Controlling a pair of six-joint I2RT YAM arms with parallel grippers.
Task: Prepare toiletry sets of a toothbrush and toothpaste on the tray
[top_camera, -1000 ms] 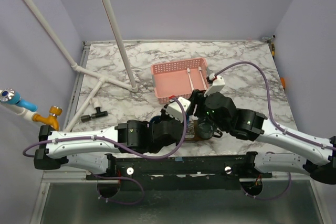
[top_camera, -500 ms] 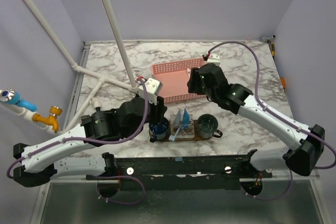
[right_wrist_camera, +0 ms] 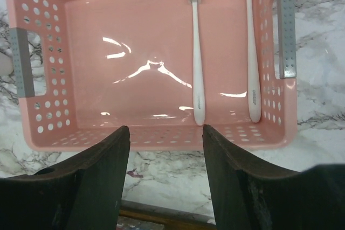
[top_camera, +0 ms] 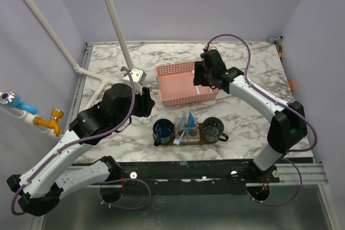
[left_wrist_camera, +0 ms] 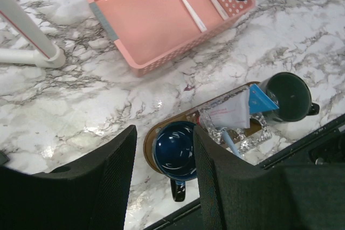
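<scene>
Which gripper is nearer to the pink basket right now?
Right. The right gripper hangs above the right end of the pink basket, fingers open. The left gripper is outside it, off its near-left corner, over the marble.

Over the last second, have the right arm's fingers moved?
Yes. The right fingers moved away from the tray, toward the far side, and now hang above the pink basket.

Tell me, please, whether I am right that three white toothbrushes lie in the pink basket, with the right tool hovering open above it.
Not quite: the pink basket holds two white toothbrushes, not three: one toothbrush and a second toothbrush beside it, as the right wrist view shows. The right tool does hover open above it.
</scene>
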